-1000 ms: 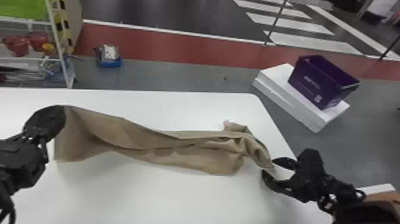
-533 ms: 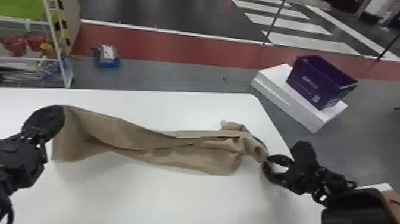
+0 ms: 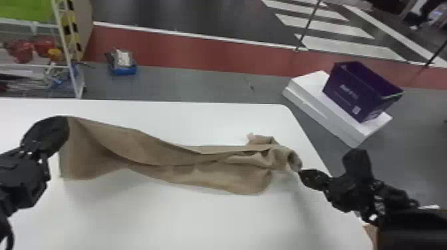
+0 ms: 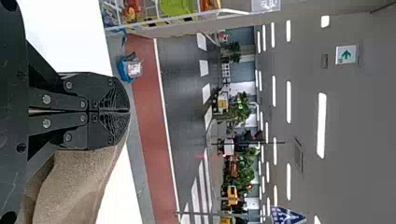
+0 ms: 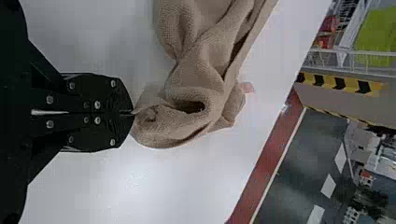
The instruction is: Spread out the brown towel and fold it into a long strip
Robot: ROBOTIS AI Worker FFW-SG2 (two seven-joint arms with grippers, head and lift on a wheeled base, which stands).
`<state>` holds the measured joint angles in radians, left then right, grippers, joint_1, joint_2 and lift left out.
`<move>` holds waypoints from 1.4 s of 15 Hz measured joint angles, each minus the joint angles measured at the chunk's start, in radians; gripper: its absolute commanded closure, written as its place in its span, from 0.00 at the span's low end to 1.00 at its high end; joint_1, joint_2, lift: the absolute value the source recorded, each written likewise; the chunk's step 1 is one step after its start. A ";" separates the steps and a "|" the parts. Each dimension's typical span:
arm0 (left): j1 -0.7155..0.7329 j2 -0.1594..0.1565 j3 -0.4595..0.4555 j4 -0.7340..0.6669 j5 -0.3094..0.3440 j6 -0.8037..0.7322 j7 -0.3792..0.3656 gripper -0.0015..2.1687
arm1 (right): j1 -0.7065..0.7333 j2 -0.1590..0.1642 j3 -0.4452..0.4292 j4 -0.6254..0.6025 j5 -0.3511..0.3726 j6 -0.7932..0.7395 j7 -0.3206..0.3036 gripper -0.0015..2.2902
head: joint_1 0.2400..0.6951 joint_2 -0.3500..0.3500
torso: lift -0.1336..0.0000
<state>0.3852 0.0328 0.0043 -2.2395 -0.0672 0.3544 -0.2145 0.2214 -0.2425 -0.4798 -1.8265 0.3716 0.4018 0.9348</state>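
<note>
Table [image 3: 186, 222] is brightly lit; soft shadows are cast on its near right part. Pale glare is seen on its top in right wrist view. Ceiling lights [image 4: 321, 126] above and beyond it are blown out to white.

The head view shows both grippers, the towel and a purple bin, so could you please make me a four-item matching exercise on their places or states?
1. Left gripper
2. Purple bin
3. Towel
4. Right gripper

A. Brown, lying lengthwise across the table
B. Shut on the bunched end
C. On a white block, off the table
D. Shut on the smoother end

Pairs: 1-D, 2-C, 3-A, 4-B
</note>
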 measured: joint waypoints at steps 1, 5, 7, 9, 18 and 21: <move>0.001 0.000 0.009 -0.006 0.001 0.001 -0.001 0.88 | 0.000 0.005 -0.033 -0.032 -0.037 0.016 0.017 0.66 | 1.00 0.09 | 0.08; 0.005 -0.002 0.050 -0.046 0.016 0.005 -0.007 0.88 | -0.053 0.000 -0.158 -0.103 -0.154 0.112 0.084 0.66 | 1.00 0.07 | 0.08; 0.007 -0.003 0.073 -0.063 0.026 0.014 -0.008 0.88 | -0.088 -0.015 -0.202 -0.124 -0.188 0.165 0.099 0.66 | 1.00 0.06 | 0.08; 0.007 -0.004 0.101 -0.075 0.040 0.026 -0.010 0.88 | -0.120 -0.033 -0.225 -0.127 -0.205 0.195 0.104 0.66 | 1.00 0.07 | 0.08; 0.006 -0.010 0.232 -0.229 0.141 0.156 -0.034 0.88 | -0.162 -0.073 -0.248 -0.161 -0.214 0.237 0.121 0.66 | 0.92 0.11 | 0.08; 0.006 -0.010 0.263 -0.268 0.177 0.200 -0.037 0.88 | -0.165 -0.073 -0.252 -0.177 -0.218 0.202 0.170 0.66 | 0.89 0.13 | 0.08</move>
<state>0.3915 0.0229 0.2669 -2.5073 0.1099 0.5549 -0.2513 0.0568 -0.3159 -0.7314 -2.0038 0.1537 0.6038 1.1046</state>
